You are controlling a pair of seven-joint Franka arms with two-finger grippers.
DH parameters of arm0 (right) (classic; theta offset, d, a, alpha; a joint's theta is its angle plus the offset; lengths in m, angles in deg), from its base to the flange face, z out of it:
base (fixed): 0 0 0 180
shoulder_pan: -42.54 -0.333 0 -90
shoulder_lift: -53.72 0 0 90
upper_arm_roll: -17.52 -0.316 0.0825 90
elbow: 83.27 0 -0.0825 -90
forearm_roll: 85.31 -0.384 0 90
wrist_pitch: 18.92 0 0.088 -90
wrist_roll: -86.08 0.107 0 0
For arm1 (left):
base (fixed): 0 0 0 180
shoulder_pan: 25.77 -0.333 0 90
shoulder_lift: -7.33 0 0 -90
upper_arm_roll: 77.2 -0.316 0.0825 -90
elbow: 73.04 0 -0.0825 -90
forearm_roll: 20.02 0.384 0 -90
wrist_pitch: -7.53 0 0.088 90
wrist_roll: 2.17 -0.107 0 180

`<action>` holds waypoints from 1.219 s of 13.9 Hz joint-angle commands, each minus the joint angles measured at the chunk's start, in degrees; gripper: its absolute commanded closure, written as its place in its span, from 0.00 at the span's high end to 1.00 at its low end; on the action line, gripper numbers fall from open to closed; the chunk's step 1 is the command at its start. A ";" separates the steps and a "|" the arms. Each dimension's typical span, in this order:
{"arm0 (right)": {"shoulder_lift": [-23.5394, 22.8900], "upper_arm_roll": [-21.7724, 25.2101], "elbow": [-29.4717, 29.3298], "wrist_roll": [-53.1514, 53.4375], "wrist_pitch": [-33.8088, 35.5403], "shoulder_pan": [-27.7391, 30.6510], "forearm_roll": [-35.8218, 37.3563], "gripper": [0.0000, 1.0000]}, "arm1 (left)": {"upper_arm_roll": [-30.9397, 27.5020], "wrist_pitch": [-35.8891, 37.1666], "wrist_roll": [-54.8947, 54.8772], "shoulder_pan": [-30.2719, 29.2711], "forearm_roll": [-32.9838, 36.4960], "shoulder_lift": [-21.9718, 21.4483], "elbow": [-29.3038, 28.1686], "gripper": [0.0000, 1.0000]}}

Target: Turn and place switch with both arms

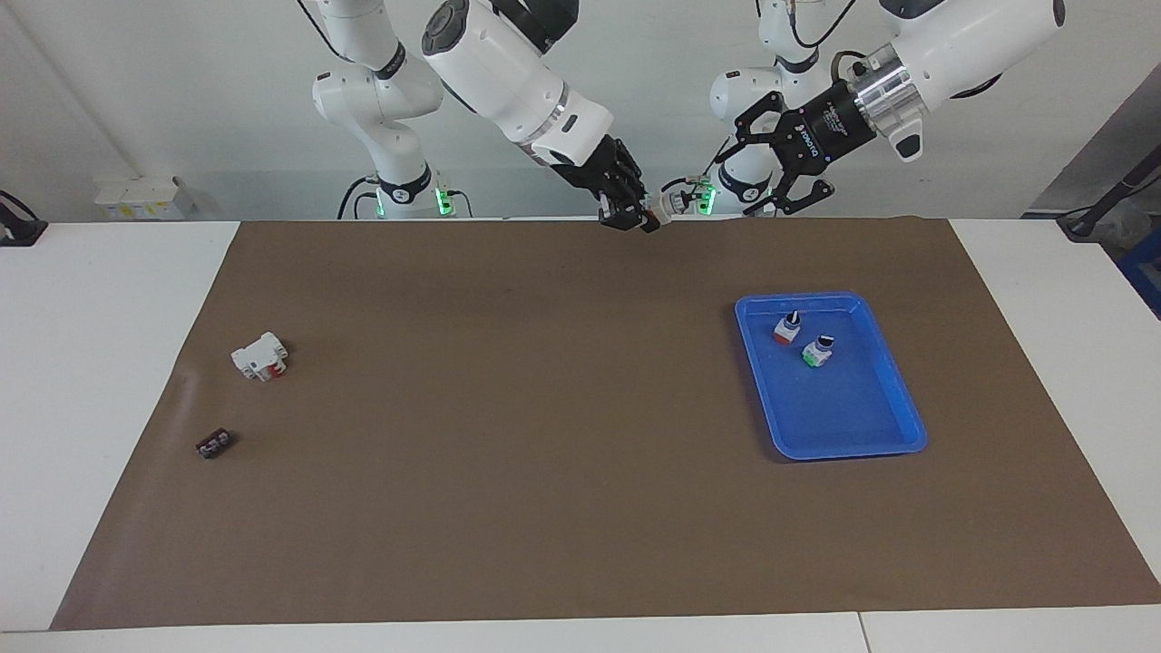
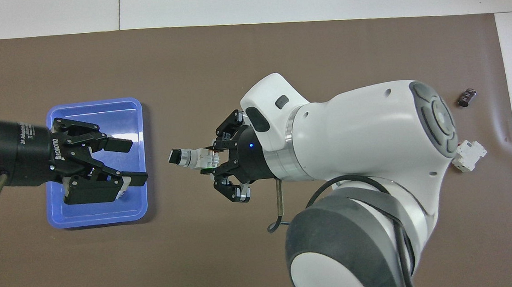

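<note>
R gripper [image 1: 635, 216] holds small white-bodied rotary switch w/ silvery collar & black knob [image 2: 190, 158] in closed jaws, up over brown bench mat [image 1: 508, 435]. L gripper [image 2: 124, 164], jaws open, hovers over blue plastic tray [image 1: 862, 426], knob pointing toward it.

Small white boxy switch [image 2: 199, 158] with silvery collar and black knob, clamped level in the right gripper [image 2: 214, 157], up over the desk. Knob aimed at the left gripper [image 2: 133, 163], spread wide, apart from it. Orange-red end seemingly inside the grip.

facing: high, toward robots | overhead: steeply down | shared: table [image 1: 118, 363]
</note>
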State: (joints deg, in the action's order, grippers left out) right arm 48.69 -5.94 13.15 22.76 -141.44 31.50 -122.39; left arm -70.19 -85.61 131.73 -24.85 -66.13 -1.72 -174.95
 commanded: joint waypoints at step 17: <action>1.16 -0.36 0.96 1.88 -1.67 0.23 -1.33 0.00 | 2.12 -12.31 6.37 3.47 -6.10 -3.96 -6.81 0.45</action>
State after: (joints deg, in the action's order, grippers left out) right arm 48.71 -5.94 13.15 23.23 -141.80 31.49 -122.40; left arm -67.67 -94.94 136.62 -23.21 -70.88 -3.46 -179.14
